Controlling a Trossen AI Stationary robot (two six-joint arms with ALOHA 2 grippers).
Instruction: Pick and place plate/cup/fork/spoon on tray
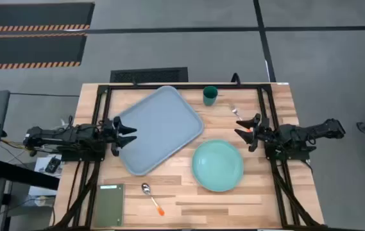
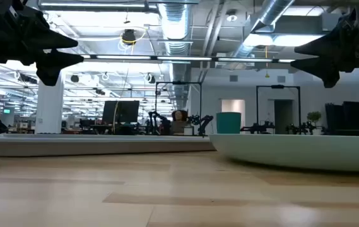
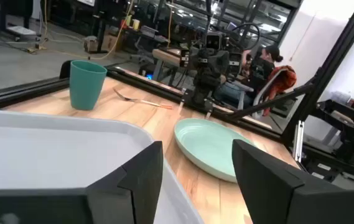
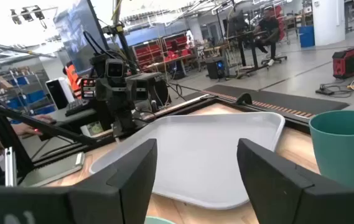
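One plate (image 1: 217, 166), one cup (image 1: 210, 95).

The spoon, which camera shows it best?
The high view: the spoon lies in full sight on the table, beside the tray's near corner. The low view shows only part of it, and both wrist views do not show it.

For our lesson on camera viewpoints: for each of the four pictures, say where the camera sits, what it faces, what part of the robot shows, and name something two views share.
High view: overhead, facing down on the wooden table; both arms show, either side of the large grey-blue rectangular tray.
Low view: table height, facing the room; both arms' ends hang above.
Left wrist view: on the left arm, facing the round mint-green plate and the right arm; open jaws below.
Right wrist view: facing the tray and the left arm; open jaws below.
Shared: the small dark green cup shows in both wrist views.
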